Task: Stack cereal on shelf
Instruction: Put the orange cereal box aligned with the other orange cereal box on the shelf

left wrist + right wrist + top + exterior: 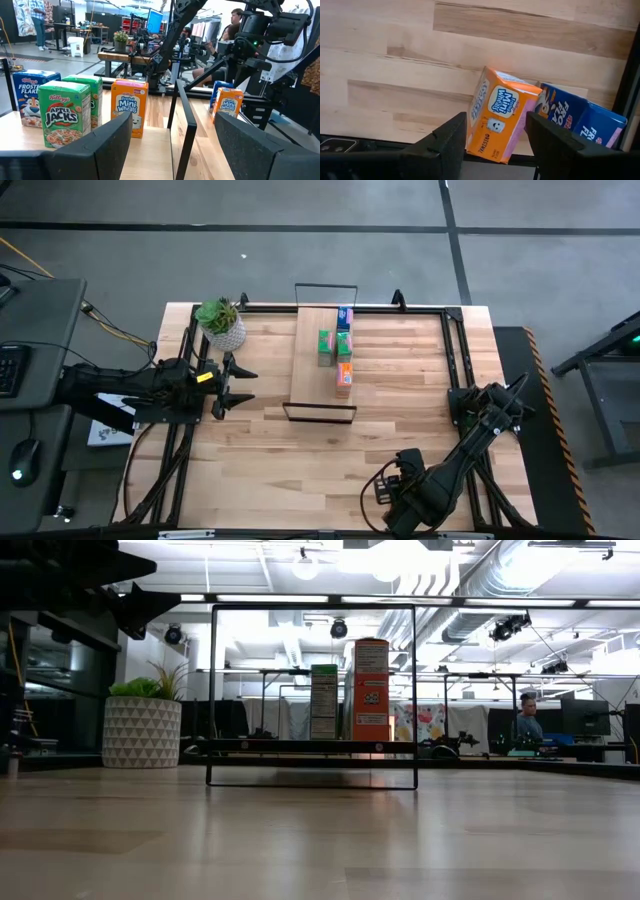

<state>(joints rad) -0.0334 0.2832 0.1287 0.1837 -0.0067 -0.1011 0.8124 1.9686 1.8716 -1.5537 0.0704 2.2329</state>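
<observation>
The shelf point(322, 365) stands mid-table. On its plank stand a blue box point(345, 315), two green boxes point(326, 346) and an orange box point(344, 376). They also show in the left wrist view: blue point(30, 95), green point(62, 114), orange point(129, 107). My left gripper point(238, 385) is open and empty, left of the shelf and level with it. My right gripper point(385, 485) is near the table's front edge, part open above a second orange box point(500, 117). A second blue box point(570, 117) lies right beside it. My right gripper has the orange box below its two fingers, not between them. The box stands on the table, with its printed front facing the camera.
A potted plant point(222, 325) stands at the far left, just behind my left gripper. Black frame rails point(455, 350) run along the table's sides. Bare wood lies between the shelf and the front edge. People sit in the room beyond the table point(235, 20).
</observation>
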